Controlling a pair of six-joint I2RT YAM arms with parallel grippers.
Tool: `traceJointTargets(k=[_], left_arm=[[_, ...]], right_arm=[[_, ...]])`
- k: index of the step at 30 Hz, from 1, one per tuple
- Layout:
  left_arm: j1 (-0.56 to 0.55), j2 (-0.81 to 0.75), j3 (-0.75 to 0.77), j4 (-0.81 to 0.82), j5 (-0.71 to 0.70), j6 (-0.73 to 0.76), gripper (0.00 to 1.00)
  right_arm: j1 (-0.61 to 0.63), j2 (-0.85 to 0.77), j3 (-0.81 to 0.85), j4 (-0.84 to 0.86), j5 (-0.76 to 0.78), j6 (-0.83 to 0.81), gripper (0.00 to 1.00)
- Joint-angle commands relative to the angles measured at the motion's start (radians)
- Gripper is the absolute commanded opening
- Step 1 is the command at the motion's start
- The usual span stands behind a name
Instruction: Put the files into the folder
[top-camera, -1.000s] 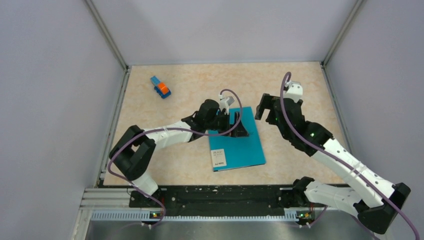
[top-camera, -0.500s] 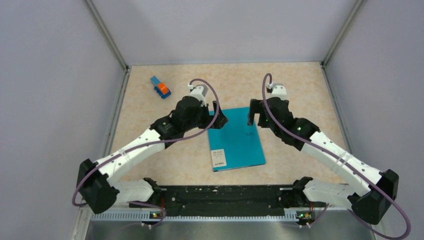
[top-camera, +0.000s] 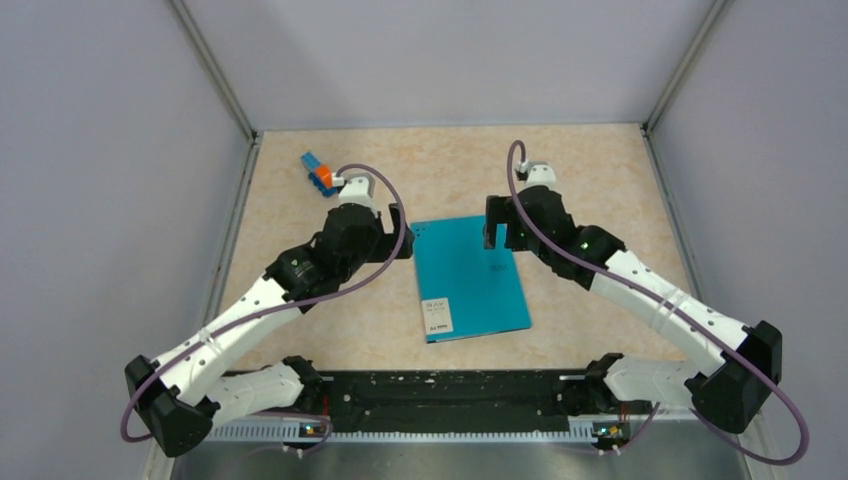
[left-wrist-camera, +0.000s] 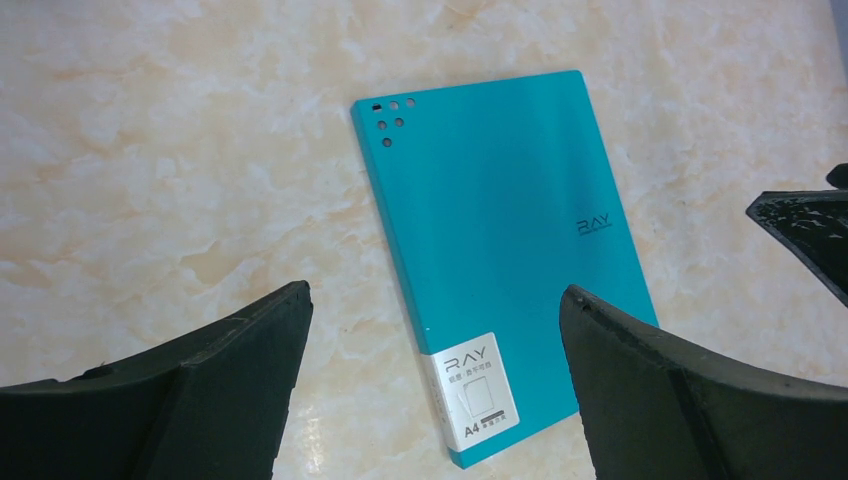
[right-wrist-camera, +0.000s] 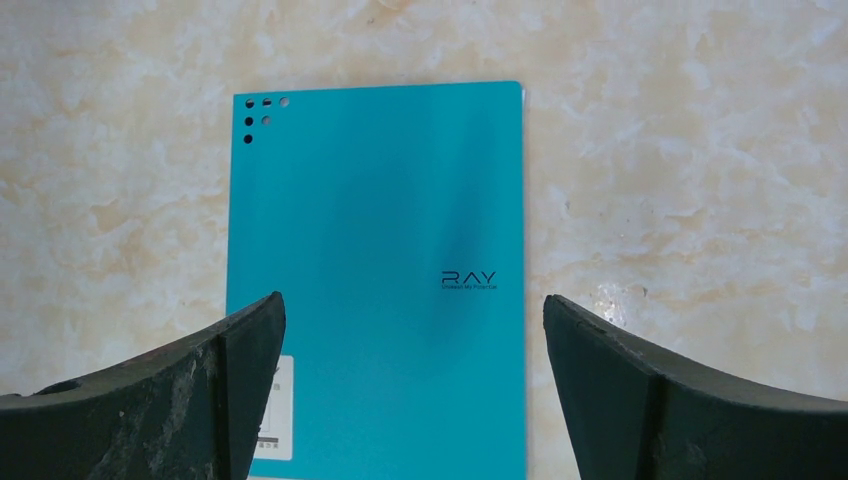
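Note:
The teal-blue folder (top-camera: 468, 277) lies closed and flat on the table, its white label at the near left corner. It also shows in the left wrist view (left-wrist-camera: 500, 235) and the right wrist view (right-wrist-camera: 385, 270). No white paper sheets show in any view. My left gripper (top-camera: 400, 233) is open and empty, just left of the folder's far left corner. My right gripper (top-camera: 503, 223) is open and empty, above the folder's far right corner. In the wrist views the left gripper (left-wrist-camera: 435, 305) and the right gripper (right-wrist-camera: 413, 305) hold nothing.
A small blue-and-orange toy block (top-camera: 320, 172) lies at the far left of the marbled table (top-camera: 600, 170). Grey walls close in the left, back and right sides. The arm bases stand on a black rail (top-camera: 440, 395) at the near edge.
My left gripper has drawn back leftward off the folder's far edge. My right gripper has moved left over the folder's far right corner. The folder stays closed.

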Motion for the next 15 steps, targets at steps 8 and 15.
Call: traceJointTargets(k=[8,15], left_arm=[[0.003,-0.018,-0.021,-0.018,-0.087,-0.001,0.98],[0.004,-0.015,-0.033,-0.023,-0.094,-0.019,0.98]], right_arm=[[-0.006,0.038,0.059,0.034,-0.01,-0.026,0.99],[-0.006,0.031,0.045,0.036,-0.003,-0.022,0.99]])
